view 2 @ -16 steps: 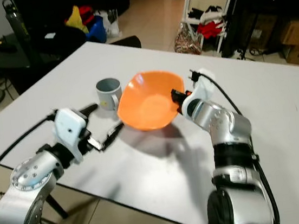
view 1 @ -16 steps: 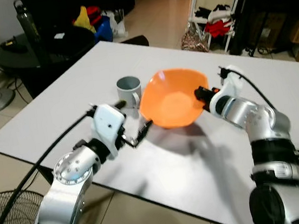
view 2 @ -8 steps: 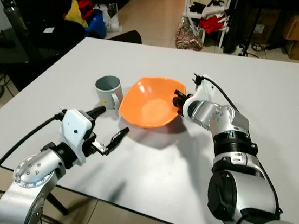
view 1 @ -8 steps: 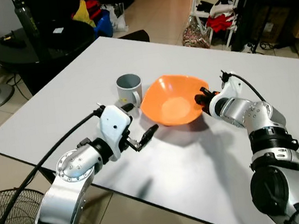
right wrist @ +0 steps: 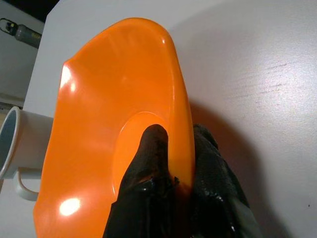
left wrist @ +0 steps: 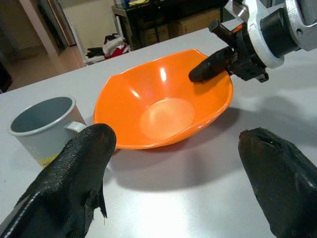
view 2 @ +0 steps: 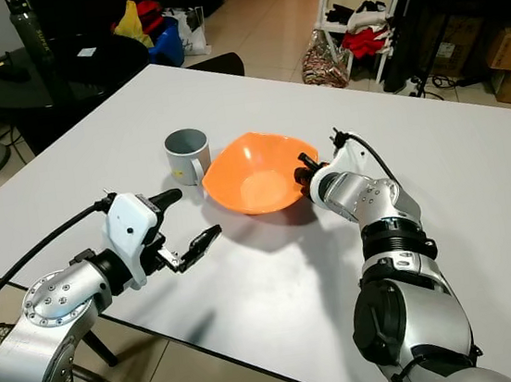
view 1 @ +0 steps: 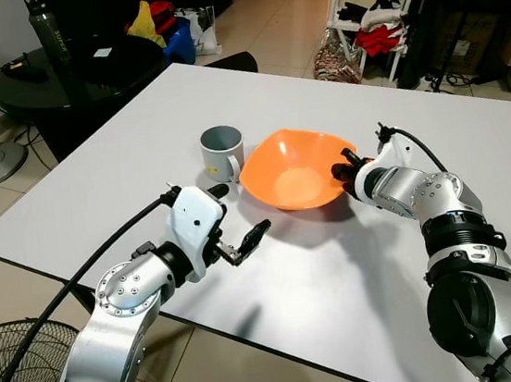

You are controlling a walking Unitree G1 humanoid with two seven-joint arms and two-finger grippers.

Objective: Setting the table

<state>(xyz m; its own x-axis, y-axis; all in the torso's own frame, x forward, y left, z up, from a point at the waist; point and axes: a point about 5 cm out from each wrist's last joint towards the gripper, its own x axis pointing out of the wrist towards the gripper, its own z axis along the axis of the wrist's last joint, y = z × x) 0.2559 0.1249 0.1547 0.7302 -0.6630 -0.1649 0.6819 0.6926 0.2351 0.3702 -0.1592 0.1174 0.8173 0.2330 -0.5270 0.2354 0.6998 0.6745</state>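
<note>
An orange bowl is held tilted just above the white table, just right of a grey mug. My right gripper is shut on the bowl's right rim, with one finger inside and one outside, as the right wrist view shows on the bowl. My left gripper hovers open over the table in front of the mug and bowl, touching neither. In the left wrist view its fingers frame the bowl and the mug.
The table's near edge runs just under my left arm. A round black side table with a bottle stands at the far left, and a fan is on the floor at the lower left. Clutter and shelves line the back right.
The bowl has come down from a raised, tilted hold to a lower one, still tilted and in my right gripper. My left gripper stays open and has drawn back slightly.
</note>
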